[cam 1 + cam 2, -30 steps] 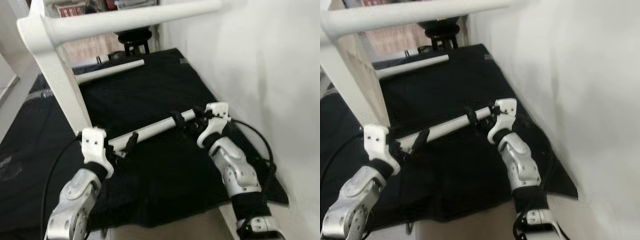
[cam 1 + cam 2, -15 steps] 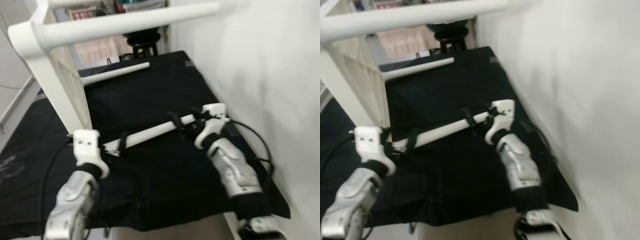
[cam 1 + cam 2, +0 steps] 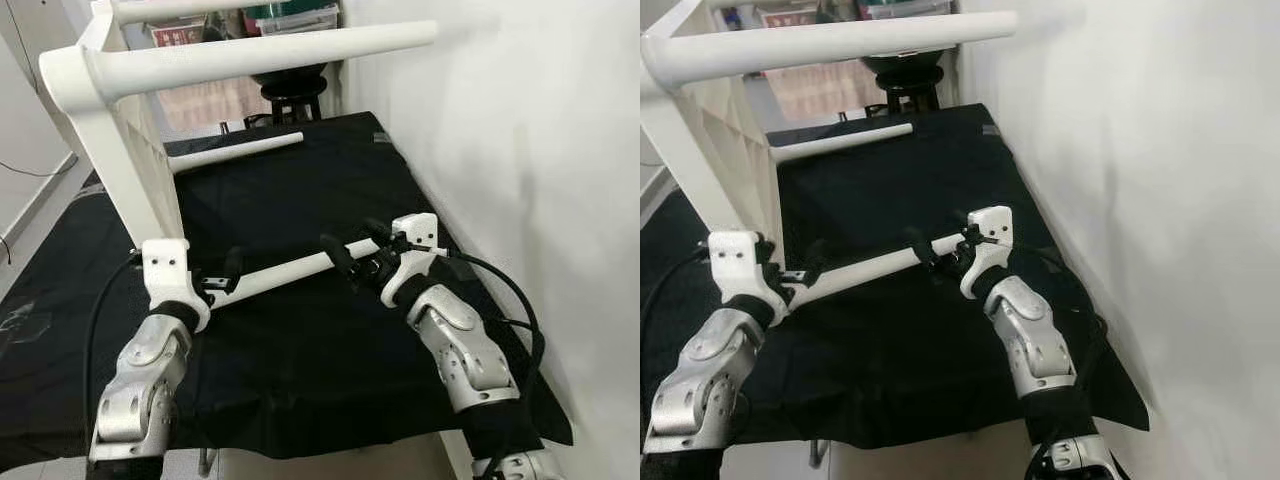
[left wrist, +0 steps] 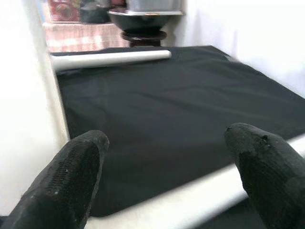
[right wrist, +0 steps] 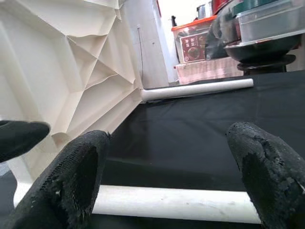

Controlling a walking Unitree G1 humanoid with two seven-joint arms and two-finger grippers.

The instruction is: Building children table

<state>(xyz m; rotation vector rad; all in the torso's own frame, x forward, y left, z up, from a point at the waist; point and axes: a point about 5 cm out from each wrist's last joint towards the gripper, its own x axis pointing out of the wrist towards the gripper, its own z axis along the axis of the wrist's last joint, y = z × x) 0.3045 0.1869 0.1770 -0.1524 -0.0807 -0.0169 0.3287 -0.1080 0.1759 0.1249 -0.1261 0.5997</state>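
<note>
- Table leg, a white tube, is lying across the black cloth and joined to the lower corner of the white table top, which is standing on its edge at the robot's left.
- Two other legs are already sticking out from the top's upper corners, and one more white tube is resting at the far side of the cloth, its near end right at the tabletop.
- Left gripper is straddling the leg's end nearest the tabletop; in its wrist view the black fingers are spread wide with the tube running between them, so it looks open around the leg rather than pinching it.
- Right gripper is sitting over the other end, by the white wall; its fingers are also apart, with the tube lying between the tips, bracketing but not clamping.
- My guess is that the robot has let go of this leg, already in its corner socket.
- Next, I would expect both claws to stay open and draw away from the fitted leg.
</note>
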